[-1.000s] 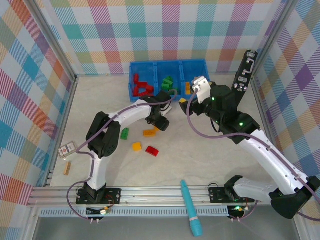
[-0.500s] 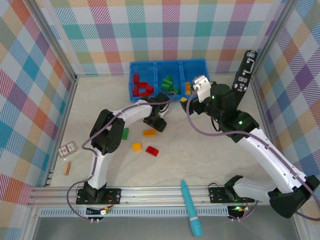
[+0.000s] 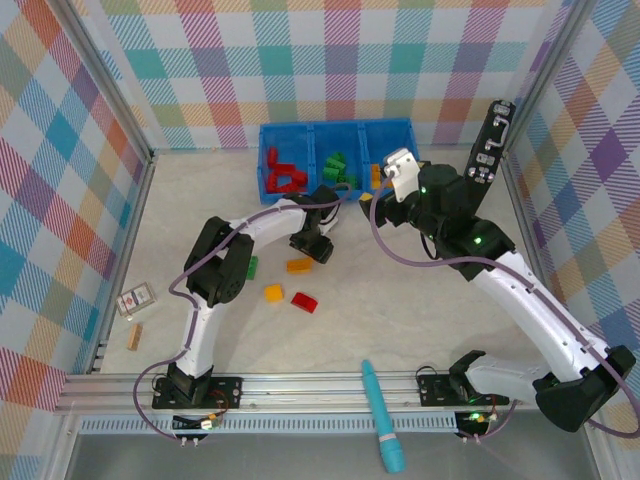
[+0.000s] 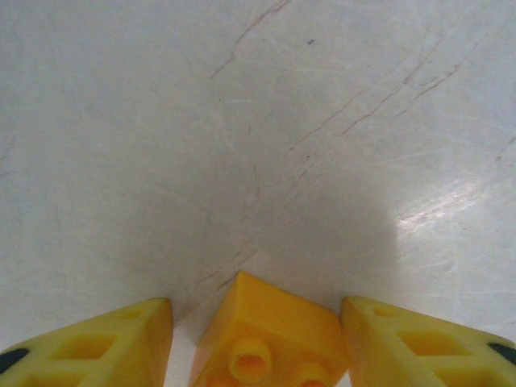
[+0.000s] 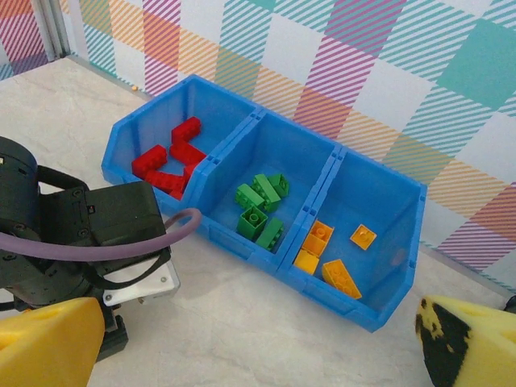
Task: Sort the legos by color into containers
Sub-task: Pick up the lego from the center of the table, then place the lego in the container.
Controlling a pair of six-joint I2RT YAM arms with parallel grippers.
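Note:
Low over the table, my left gripper (image 3: 318, 246) has its yellow fingers (image 4: 89, 348) on either side of a yellow-orange brick (image 4: 270, 339). The jaws are open, with a thin gap on the left side and almost none on the right. Loose on the table lie an orange brick (image 3: 298, 265), a yellow one (image 3: 273, 292), a red one (image 3: 303, 301) and a green one (image 3: 250, 266). The blue three-part bin (image 3: 262, 160) holds red bricks (image 5: 169, 161), green bricks (image 5: 262, 205) and orange bricks (image 5: 330, 254). My right gripper (image 5: 258, 355) hangs wide open in front of the bin, holding nothing.
A teal pen-like tool (image 3: 381, 415) lies at the near edge. A tall black device (image 3: 492, 145) stands at the back right. A small card (image 3: 135, 298) and a wooden block (image 3: 134, 336) lie at the left. Checked walls enclose the table.
The left gripper's jaws have narrowed around the yellow-orange brick, and its arm has shifted slightly. The right arm has barely moved.

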